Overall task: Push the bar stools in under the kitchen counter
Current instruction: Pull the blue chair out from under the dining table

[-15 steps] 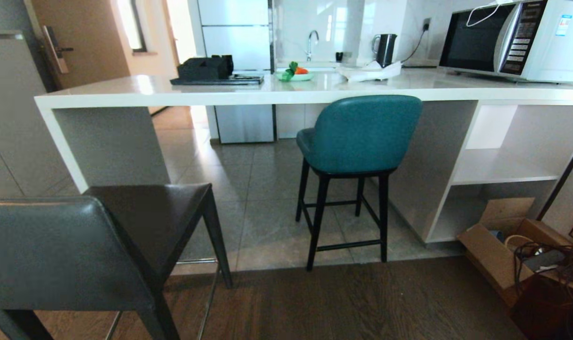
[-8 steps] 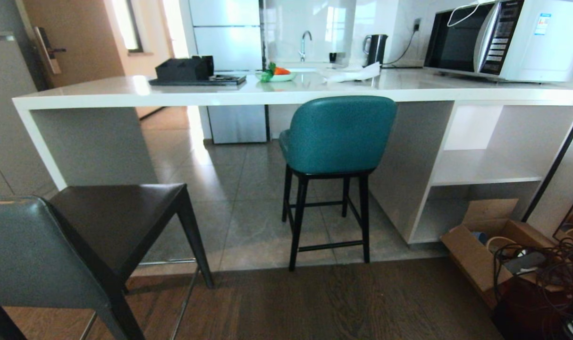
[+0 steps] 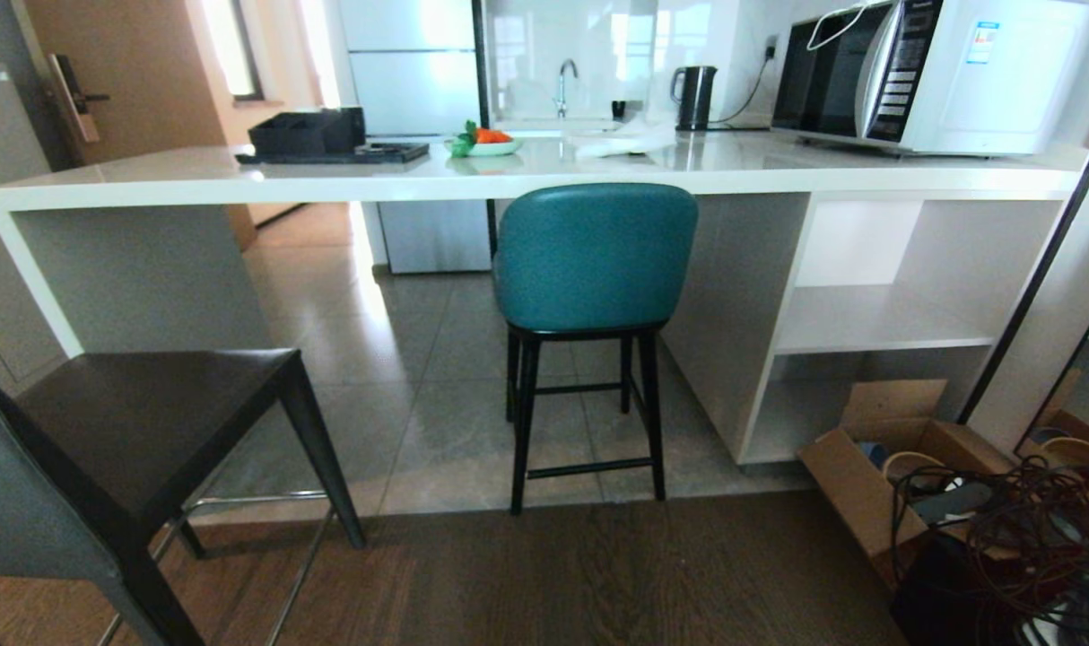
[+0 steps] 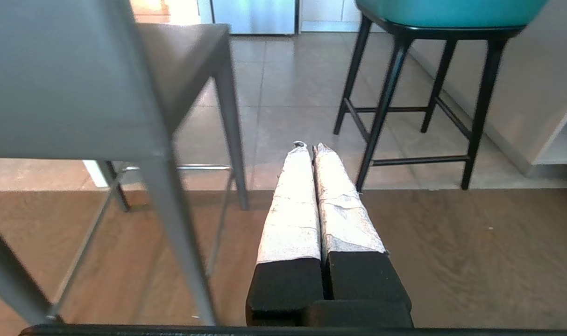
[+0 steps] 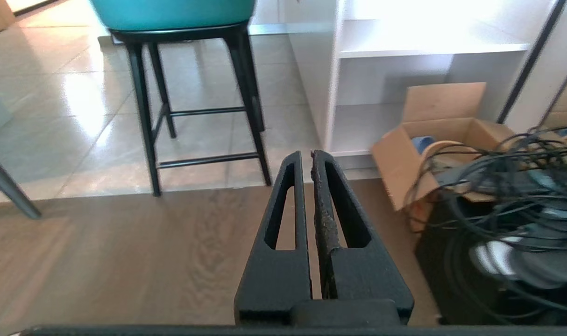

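The teal bar stool point(image 3: 594, 256) stands with its rounded back just below the edge of the white kitchen counter point(image 3: 509, 179); its black legs point(image 4: 381, 107) show in both wrist views. The dark grey stool point(image 3: 105, 431) stands out on the wood floor at the near left, away from the counter. Neither arm is in the head view. My left gripper point(image 4: 308, 148), fingers wrapped in white, is shut on nothing and hangs low between the two stools. My right gripper point(image 5: 307, 154) is shut and empty, right of the teal stool's legs point(image 5: 246, 93).
On the counter are a microwave point(image 3: 930, 76), a kettle point(image 3: 692, 97), a black tray point(image 3: 329, 144) and a green dish point(image 3: 486, 144). A cardboard box point(image 3: 876, 467) and tangled cables point(image 3: 1020, 538) lie on the floor at the right, below white shelves point(image 3: 867, 323).
The whole scene has slid to the left in the head view, so the camera has moved sideways to the right. The stools have not moved on the floor.
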